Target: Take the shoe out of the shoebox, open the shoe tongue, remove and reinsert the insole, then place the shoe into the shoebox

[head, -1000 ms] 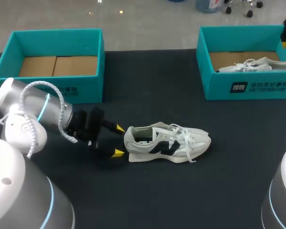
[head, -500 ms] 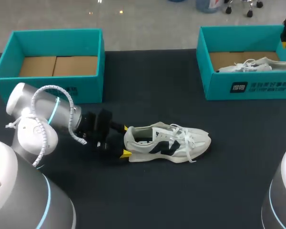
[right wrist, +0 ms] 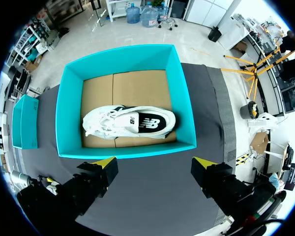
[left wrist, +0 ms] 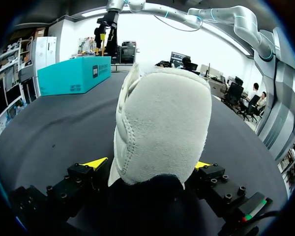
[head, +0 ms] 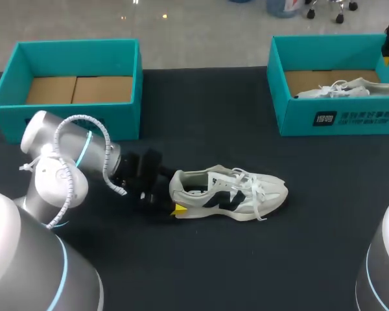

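White shoe (head: 228, 194): stood sole-down on the black table (head: 246, 272), outside the shoeboxes, toe pointing away from the left gripper (left wrist: 148, 165). Left gripper: spread wide, shoe heel between its fingers. Right gripper (right wrist: 154, 161): likewise spread, above the right teal shoebox (right wrist: 128, 150), which held a second shoe (right wrist: 130, 123).

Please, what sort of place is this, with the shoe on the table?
Probably a robotics test bench, not a shop: the left arm and right arm stand at a black table holding a white sneaker, a teal left shoebox and a teal right shoebox with a second shoe inside.
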Robot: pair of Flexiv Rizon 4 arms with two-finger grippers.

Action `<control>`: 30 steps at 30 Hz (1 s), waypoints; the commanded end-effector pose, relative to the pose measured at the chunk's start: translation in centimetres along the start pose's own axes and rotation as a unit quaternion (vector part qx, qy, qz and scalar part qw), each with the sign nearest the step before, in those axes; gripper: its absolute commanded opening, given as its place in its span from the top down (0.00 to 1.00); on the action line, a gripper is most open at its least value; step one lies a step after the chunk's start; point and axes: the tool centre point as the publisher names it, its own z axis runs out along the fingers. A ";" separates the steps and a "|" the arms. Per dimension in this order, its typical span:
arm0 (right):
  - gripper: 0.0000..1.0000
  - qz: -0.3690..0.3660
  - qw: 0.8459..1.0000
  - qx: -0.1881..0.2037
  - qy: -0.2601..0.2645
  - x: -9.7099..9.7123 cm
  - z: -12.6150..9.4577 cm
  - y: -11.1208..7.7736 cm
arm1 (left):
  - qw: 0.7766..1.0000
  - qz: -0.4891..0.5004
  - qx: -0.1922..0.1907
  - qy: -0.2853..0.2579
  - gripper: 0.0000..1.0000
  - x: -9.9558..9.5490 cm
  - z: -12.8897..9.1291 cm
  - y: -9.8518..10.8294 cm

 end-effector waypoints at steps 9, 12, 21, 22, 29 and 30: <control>0.00 0.000 1.000 0.000 0.000 0.0 0.0 0.0 | 1.000 0.001 -0.006 0.009 0.00 -0.6 1.3 0.2; 0.00 0.000 1.000 0.000 0.000 0.0 0.0 0.0 | 1.000 0.002 -0.007 0.010 0.48 -0.6 1.2 0.2; 0.00 0.000 1.000 0.000 0.000 0.0 0.0 0.0 | 1.000 -0.007 -0.003 0.020 1.00 -0.5 0.4 0.2; 0.00 0.000 1.000 0.000 0.000 0.0 0.0 0.0 | 1.000 -0.007 -0.003 0.020 1.00 -0.5 0.4 0.2; 0.00 0.000 1.000 0.000 0.000 0.0 0.0 0.0 | 1.000 -0.007 -0.003 0.020 1.00 -0.5 0.4 0.2; 0.00 0.000 1.000 0.000 0.000 0.0 0.0 0.0 | 1.000 -0.007 -0.003 0.020 1.00 -0.5 0.4 0.2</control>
